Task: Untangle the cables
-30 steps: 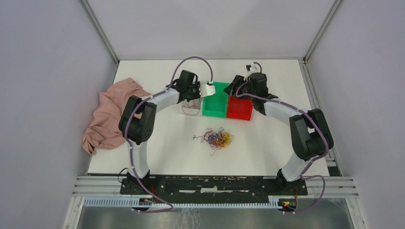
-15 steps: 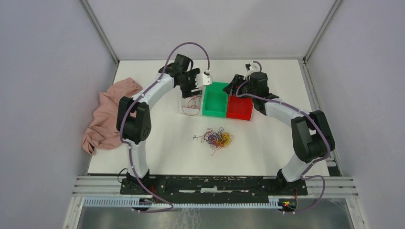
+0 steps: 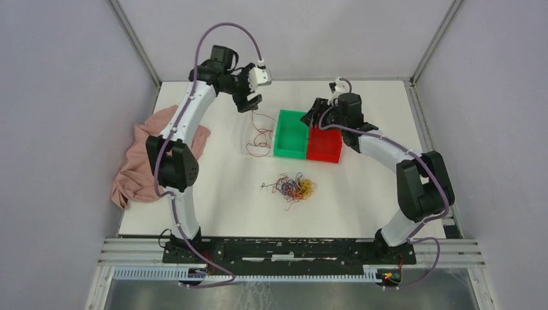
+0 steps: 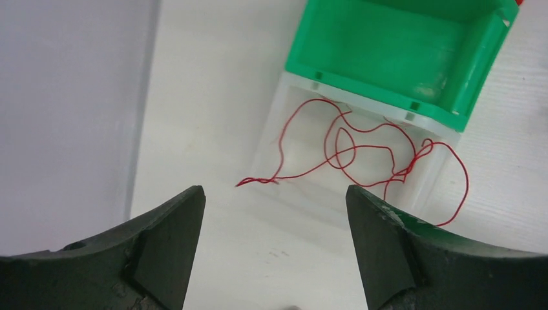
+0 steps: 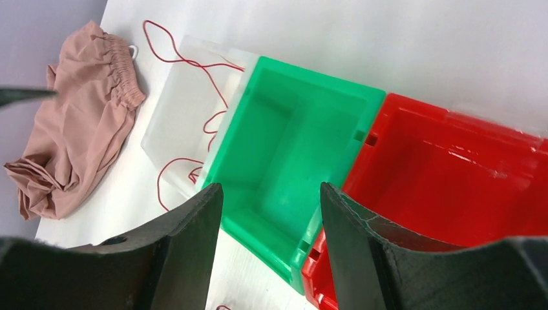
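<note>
On the white counter (image 3: pixel 362 194), at its left edge, a crumpled pink cloth (image 3: pixel 139 161). Left gripper (image 4: pixel 274 192): high above the clear bin (image 4: pixel 310 139), fingers spread wide, nothing between them. Right gripper (image 5: pixel 271 190): over the green bin (image 3: pixel 291 134) and red bin (image 3: pixel 324 145), likewise spread and empty. Nearer the bases, mid-counter, the tangled cables (image 3: pixel 295 187) in a small clump, apart from the bins. Draped across the clear bin, just beside the green one, one loose red cable (image 4: pixel 402 173).
</note>
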